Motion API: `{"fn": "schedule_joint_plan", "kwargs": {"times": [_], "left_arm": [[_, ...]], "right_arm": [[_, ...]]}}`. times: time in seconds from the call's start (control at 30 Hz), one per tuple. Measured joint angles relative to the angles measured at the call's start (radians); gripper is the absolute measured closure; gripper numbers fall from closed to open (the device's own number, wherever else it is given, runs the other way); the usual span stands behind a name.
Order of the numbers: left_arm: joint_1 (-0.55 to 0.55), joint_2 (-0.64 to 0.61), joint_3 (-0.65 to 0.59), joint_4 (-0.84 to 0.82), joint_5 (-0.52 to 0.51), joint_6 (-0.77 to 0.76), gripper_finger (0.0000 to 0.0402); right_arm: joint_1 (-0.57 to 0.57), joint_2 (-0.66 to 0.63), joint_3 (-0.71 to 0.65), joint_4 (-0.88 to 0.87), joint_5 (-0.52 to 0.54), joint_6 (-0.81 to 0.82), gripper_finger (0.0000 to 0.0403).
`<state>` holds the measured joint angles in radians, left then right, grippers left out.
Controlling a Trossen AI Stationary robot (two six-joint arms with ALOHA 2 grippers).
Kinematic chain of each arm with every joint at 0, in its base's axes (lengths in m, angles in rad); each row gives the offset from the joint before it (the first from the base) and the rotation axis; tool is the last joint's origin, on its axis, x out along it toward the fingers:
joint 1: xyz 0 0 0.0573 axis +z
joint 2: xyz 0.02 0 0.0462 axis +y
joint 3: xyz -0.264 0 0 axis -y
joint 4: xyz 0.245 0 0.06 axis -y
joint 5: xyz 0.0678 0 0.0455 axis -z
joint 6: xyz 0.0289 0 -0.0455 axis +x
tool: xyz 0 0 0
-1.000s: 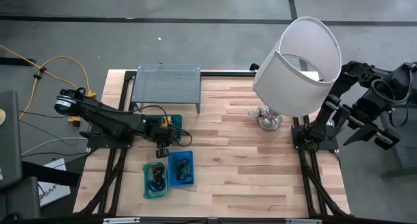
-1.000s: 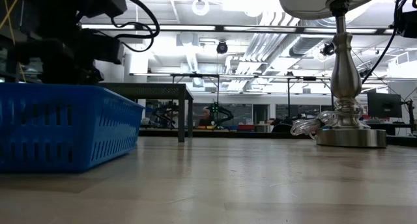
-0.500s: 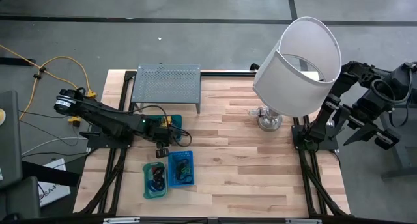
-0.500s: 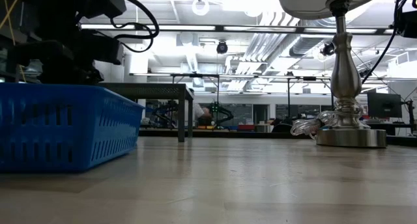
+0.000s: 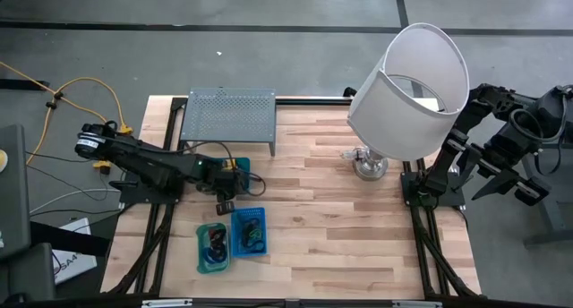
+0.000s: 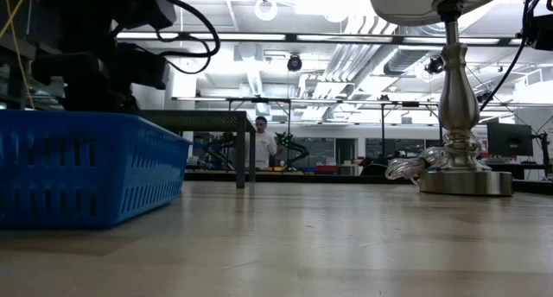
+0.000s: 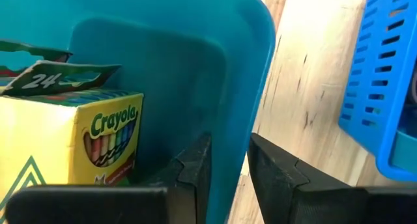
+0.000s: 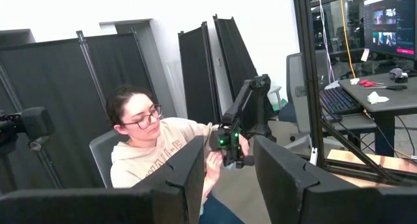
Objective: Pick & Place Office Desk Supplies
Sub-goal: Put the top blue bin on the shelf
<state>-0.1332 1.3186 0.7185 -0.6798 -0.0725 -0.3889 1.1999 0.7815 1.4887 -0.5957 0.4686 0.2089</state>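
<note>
**Left gripper open astride a teal bin's wall; right arm parked off the table**

The left gripper (image 7: 228, 168) has its two dark fingers (image 7: 195, 165) astride the wall of a teal bin (image 7: 195, 74), one finger inside and one outside, not yet pinching the rim. In the high view this gripper (image 5: 226, 201) sits left of the table's centre, just on the far side of the two trays.

Inside that teal bin, just beside the inner finger, stands a yellow Crayola crayon box (image 7: 78, 142) with its green flap open.

Just to the near side of the gripper lie a blue slotted tray (image 5: 250, 231) and, touching its left side, a green tray (image 5: 212, 247). Both hold small dark loops and bands, too small to tell apart. On the far side stands a grey perforated rack (image 5: 229, 115).

The right gripper (image 8: 225, 165) is well off the table's right edge, raised, its fingers apart with nothing between them; it faces a seated person (image 8: 153, 142) in the room. A white-shaded lamp (image 5: 410, 80) stands on the table's right side.
</note>
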Motion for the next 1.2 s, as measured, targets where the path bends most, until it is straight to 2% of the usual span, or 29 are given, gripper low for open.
{"fn": "schedule_joint_plan", "kwargs": {"times": [0.33,0.63,0.97,1.2], "left_arm": [[0.008,0.001,-0.002,0.001,-0.001,0.0,0.0315],[0.009,0.002,-0.003,0.005,-0.007,-0.001,0.0395],[-0.002,0.002,0.004,0.004,-0.011,-0.001,0.04],[-0.039,0.006,0.055,-0.032,0.003,-0.007,0.04]], "right_arm": [[0.0,0.0,0.0,0.0,0.0,0.0,0.0283],[0.0,0.0,0.0,0.0,0.0,0.0,0.0283],[0.0,0.0,0.0,0.0,0.0,0.0,0.0283],[0.0,0.0,0.0,0.0,0.0,0.0,0.0283]]}}
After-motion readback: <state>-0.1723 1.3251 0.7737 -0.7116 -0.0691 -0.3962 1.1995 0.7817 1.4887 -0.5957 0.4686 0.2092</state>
